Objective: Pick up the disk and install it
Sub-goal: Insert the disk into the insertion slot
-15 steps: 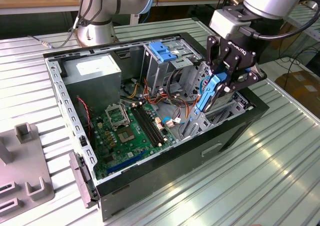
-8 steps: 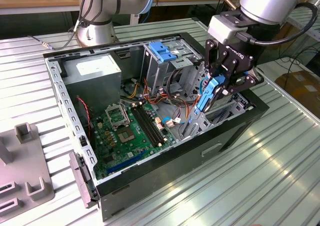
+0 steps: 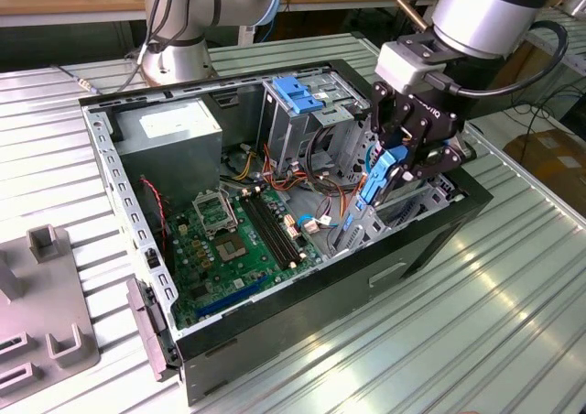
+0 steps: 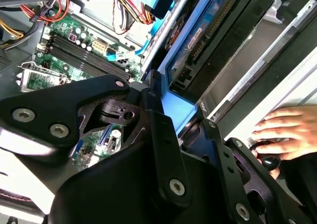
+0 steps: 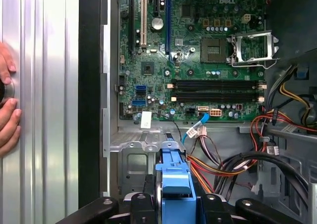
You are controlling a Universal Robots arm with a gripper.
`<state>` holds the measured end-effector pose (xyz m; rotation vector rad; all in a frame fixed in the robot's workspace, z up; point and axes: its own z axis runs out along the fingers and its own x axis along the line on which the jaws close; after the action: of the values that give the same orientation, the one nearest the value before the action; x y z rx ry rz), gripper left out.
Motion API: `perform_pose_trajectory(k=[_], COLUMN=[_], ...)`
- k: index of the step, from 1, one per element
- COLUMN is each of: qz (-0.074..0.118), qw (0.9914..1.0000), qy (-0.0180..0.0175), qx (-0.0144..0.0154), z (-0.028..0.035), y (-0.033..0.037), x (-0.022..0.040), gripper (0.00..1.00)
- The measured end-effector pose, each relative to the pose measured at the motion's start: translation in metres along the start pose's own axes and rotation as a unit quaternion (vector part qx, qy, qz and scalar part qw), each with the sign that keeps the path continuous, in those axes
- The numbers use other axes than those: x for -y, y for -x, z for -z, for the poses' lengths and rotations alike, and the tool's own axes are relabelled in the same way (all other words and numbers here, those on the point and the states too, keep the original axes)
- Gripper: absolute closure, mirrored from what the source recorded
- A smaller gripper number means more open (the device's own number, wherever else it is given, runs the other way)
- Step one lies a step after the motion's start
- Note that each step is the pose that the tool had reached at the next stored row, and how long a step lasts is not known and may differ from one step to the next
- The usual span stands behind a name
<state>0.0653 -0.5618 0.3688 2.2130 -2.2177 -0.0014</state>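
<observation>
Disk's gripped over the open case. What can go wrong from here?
1. The disk, edge-on in the gripper, sits beside loose cables; they may snag or get pinched.
2. A person's hand lies on the table beside the case: contact risk if the arm swings out.
3. If the grip slips, the disk could hit the motherboard.

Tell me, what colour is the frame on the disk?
The disk has a blue frame, clearest in the first wrist view.

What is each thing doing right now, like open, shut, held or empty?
computer case, open, lying on its side
gripper, shut on the disk
disk, held on edge inside the case
memory slots, empty
CPU socket, open, no chip
</observation>
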Motion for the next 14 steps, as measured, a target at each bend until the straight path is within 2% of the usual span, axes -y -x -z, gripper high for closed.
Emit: perform_pose_trajectory(k=[2, 14], qz=[0.000, 0.000], qw=[1.00000, 1.00000], qy=[0.0000, 0.0000], qx=[0.0000, -0.0007], z=[-0.0018, -0.0018], y=[0.0000, 0.0000], x=[0.0000, 0.0000], gripper=[0.63, 0.62])
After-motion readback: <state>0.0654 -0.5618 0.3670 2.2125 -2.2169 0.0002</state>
